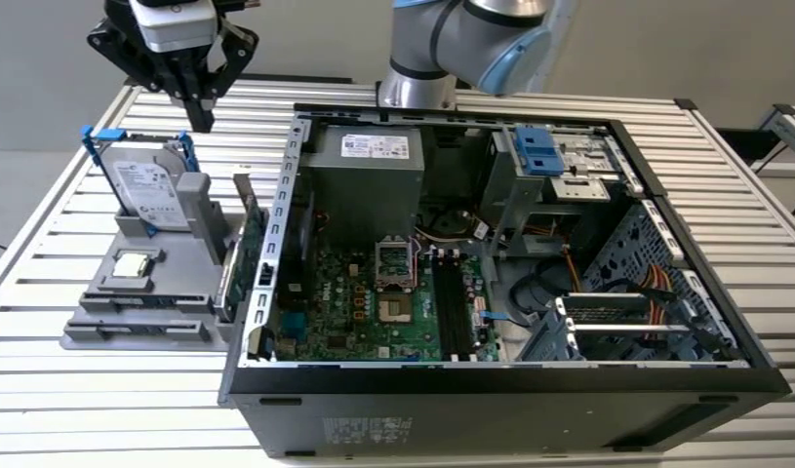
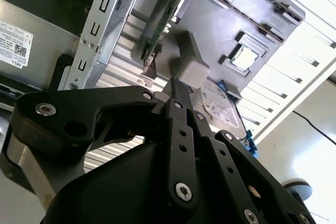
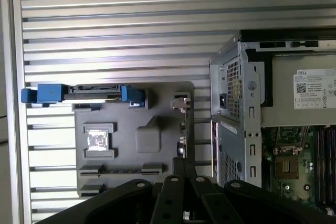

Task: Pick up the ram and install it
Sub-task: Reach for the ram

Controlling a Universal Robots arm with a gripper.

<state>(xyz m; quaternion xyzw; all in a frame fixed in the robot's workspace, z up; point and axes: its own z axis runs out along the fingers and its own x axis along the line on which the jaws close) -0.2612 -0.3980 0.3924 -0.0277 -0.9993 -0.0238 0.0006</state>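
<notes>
The ram [image 1: 249, 255] is a thin dark stick standing on edge across the front part of the grey holder [image 1: 124, 327]. It also shows as the ram [image 2: 167, 17] in the second wrist view and edge-on as the ram [image 3: 181, 139] in the first. My gripper [image 1: 199, 119] hangs in the air above the far end of the holder, well clear of the stick. In both wrist views the gripper [image 2: 176, 86] [image 3: 184, 165] has its black fingers pressed together with nothing between them.
The silver hard drive [image 1: 152, 190] with a blue bracket stands upright in the holder, and a small square processor [image 1: 135, 263] lies flat nearer the front. The open computer case [image 1: 260, 370] sits to the exterior view's right, its motherboard memory slots [image 1: 452, 312] exposed. The slatted metal table [image 1: 59, 409] surrounds everything.
</notes>
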